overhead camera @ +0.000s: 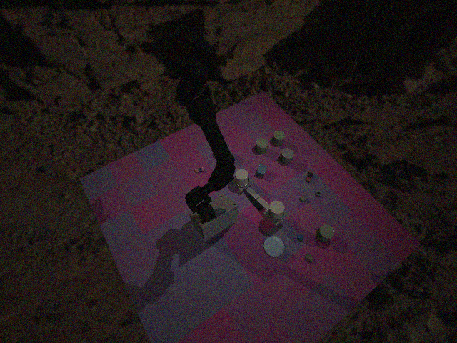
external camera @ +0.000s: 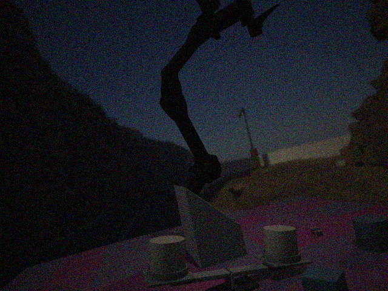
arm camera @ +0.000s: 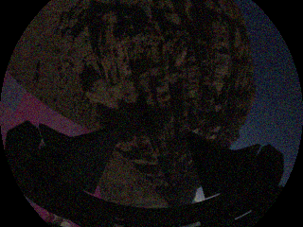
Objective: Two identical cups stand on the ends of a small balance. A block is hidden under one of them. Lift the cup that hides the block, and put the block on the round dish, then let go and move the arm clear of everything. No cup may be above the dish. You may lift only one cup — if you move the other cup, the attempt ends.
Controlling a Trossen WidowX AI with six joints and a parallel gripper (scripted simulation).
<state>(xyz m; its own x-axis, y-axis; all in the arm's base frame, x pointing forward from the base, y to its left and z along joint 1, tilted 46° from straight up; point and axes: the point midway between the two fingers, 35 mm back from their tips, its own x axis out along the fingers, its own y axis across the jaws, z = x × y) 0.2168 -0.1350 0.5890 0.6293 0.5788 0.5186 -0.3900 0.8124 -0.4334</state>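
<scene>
The arm (overhead camera: 223, 158) (external camera: 173, 103) rises from beside a grey mount (overhead camera: 221, 225) (external camera: 216, 234) on the pink and violet mat (overhead camera: 228, 273) (external camera: 313, 208). Just beyond the mount is the balance (overhead camera: 258, 197) (external camera: 216, 274), with one pale cup (overhead camera: 241, 178) (external camera: 280, 244) upright on the end by the blue box (overhead camera: 261, 170) (external camera: 324, 277) and the other cup (overhead camera: 276, 209) (external camera: 167, 257) upright on the end by the dish (overhead camera: 273, 246). The block is out of sight; which cup covers it, I cannot tell. The dish lies on the mat, apart from both cups. Farther out stand four greenish cups, three grouped and one (overhead camera: 325, 233) alone. The gripper (overhead camera: 181, 35) (external camera: 264, 19) (arm camera: 154, 132) is high up, well apart from the cups, its fingers released and spread wide, with nothing between them.
</scene>
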